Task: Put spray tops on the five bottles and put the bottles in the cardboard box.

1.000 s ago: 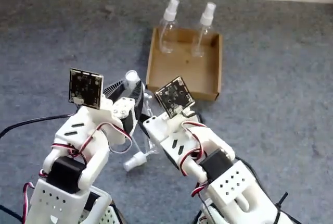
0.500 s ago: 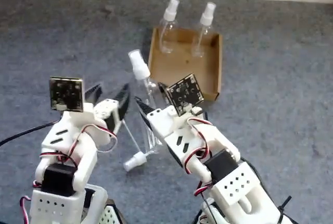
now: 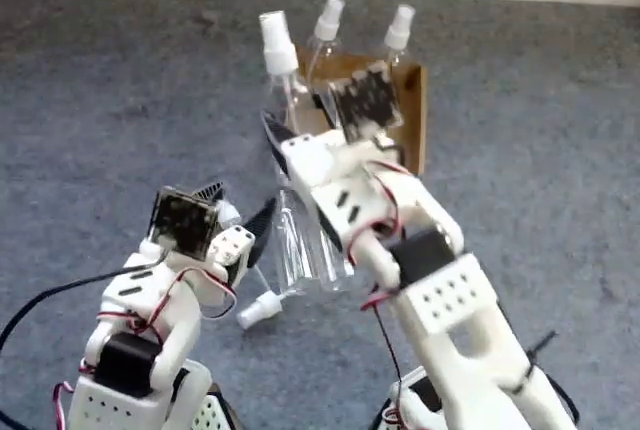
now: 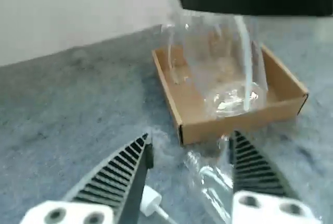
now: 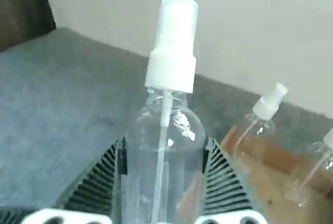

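Two capped bottles stand upright at the far side of the cardboard box (image 3: 410, 110), in the upper middle of the high view: the left bottle (image 3: 327, 22) and the right bottle (image 3: 398, 28). Just left of them the right gripper (image 5: 162, 156) holds a third bottle (image 3: 283, 85) upright by its body, its fingers (image 5: 101, 179) clamped on either side of the clear wall. This held bottle wears a white spray top (image 3: 273, 35), with the dip tube running down inside. It hangs in the air near the box's left edge; in the left wrist view its base shows against the box's inside, though it does not touch the floor of the box.

Lower left in the high view, the left gripper (image 4: 191, 140) hangs low over the grey desk (image 3: 520, 200) with its fingers (image 4: 122, 174) spread apart and nothing between them. A clear bottle (image 3: 300, 250) lies on its side on the desk in the middle of the frame, partly under the right arm, and a loose spray top (image 3: 262, 308) lies just beside it, near the left gripper
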You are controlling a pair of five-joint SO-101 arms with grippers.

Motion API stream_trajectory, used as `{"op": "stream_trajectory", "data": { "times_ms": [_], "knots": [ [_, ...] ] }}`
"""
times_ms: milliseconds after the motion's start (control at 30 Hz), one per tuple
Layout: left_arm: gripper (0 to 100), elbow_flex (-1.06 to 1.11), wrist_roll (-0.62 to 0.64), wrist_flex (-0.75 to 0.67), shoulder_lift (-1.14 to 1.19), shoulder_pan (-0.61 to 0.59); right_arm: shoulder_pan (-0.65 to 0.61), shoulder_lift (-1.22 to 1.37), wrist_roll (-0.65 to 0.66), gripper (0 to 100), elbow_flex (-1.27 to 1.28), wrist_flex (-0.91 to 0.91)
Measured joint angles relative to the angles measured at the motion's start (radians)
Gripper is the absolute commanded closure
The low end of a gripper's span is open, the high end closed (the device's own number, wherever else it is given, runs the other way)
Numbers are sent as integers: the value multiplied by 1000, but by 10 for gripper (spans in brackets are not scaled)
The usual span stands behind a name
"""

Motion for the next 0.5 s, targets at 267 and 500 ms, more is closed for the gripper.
{"op": "stream_trajectory", "data": {
  "times_ms": [267, 500],
  "knots": [
    [734, 0, -6, -72, 138, -52, -115, 51, 0, 995, -97, 157],
    [734, 2, -5, -175, 256, -110, -117, -6, -2, 995, -126, 270]
  ]
}}
